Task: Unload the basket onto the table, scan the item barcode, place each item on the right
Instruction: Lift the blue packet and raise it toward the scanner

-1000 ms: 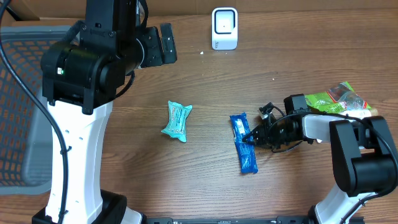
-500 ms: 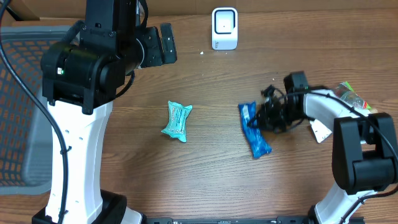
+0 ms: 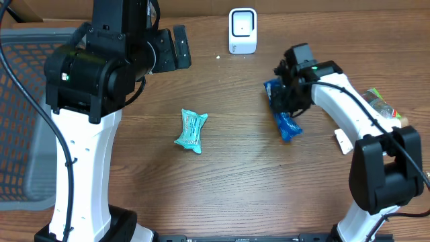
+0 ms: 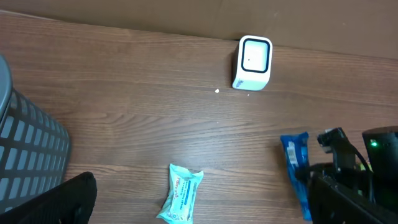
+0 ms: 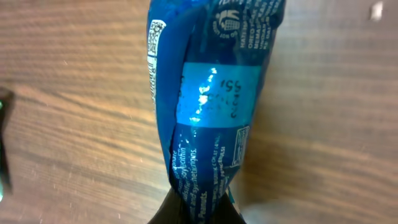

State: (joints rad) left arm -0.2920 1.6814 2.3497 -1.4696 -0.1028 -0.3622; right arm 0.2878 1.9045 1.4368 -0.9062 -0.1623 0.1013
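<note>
My right gripper is shut on the middle of a blue snack packet, which hangs lifted above the table to the right of centre. In the right wrist view the blue packet fills the frame, pinched at the bottom of the view in my right gripper, its light blue label facing the camera. The white scanner stands at the table's back, to the left of the packet and farther back. My left gripper is open and held high at the back left, its fingers holding nothing.
A teal packet lies mid-table, and shows below the left wrist as the teal packet. A green packet and a small white piece lie at the right edge. A grey mesh basket stands at the left.
The right gripper has lifted the blue packet off the table and carried it back toward the scanner. The left arm has not moved.
</note>
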